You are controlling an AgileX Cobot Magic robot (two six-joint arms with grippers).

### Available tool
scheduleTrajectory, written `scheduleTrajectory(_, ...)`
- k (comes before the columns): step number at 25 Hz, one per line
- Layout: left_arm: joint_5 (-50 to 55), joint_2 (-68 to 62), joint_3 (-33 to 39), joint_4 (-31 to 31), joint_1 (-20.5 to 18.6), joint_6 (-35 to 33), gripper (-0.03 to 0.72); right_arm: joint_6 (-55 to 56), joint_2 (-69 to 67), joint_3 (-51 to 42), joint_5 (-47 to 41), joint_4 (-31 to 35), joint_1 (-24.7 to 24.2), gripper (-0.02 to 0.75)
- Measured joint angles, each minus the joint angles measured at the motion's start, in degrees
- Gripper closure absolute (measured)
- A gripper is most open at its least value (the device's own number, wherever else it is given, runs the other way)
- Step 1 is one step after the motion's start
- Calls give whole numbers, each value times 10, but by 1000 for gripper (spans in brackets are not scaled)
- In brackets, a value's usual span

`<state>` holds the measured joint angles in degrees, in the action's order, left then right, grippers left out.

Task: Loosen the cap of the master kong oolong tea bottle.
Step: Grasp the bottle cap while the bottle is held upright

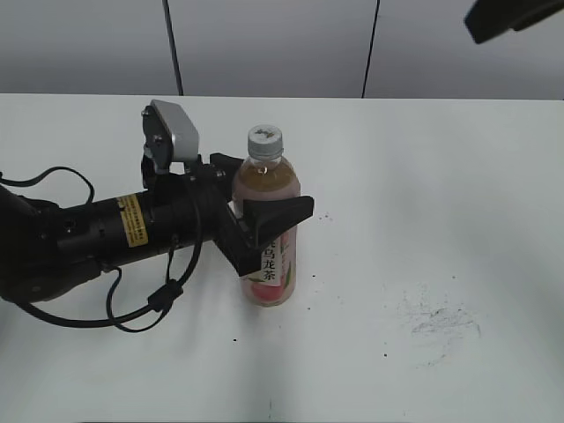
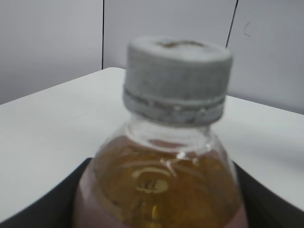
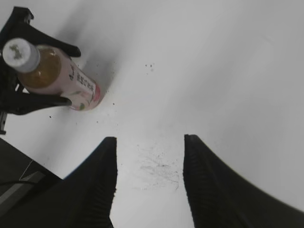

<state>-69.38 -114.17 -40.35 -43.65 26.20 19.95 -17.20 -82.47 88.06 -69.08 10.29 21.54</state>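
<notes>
Clamping the upright master kong oolong tea bottle [image 1: 267, 231], the left claw [image 1: 261, 231] contrasts with the empty, parted right claw [image 3: 148, 178].

Evenly and brightly lit, with soft shadows on table [image 1: 423, 176]. Blurred close up on cap [image 2: 178, 78]; faint glints on bottle [image 2: 161, 190].

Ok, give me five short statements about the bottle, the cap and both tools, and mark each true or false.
1. The bottle stands upright on the table. True.
2. The cap has been removed. False: it sits on the neck.
3. The left tool has its fingers around the bottle's body. True.
4. The right tool grips the cap. False: it is open above bare table, apart from the bottle.
5. The bottle is empty. False: amber tea fills it to the shoulder.
</notes>
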Motion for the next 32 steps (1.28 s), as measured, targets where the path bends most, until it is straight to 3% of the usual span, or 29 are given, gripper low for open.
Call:
scheduleTrajectory(6, 0, 0, 0, 0, 0, 0, 243, 143, -98, 93, -5, -83, 104, 391)
scheduleTrajectory(14, 0, 0, 0, 0, 0, 0, 243, 269, -190, 182, -7, -94, 186, 391)
scheduleTrajectory(32, 0, 0, 0, 0, 0, 0, 243, 308, -268, 187, -8, -43, 207, 391)
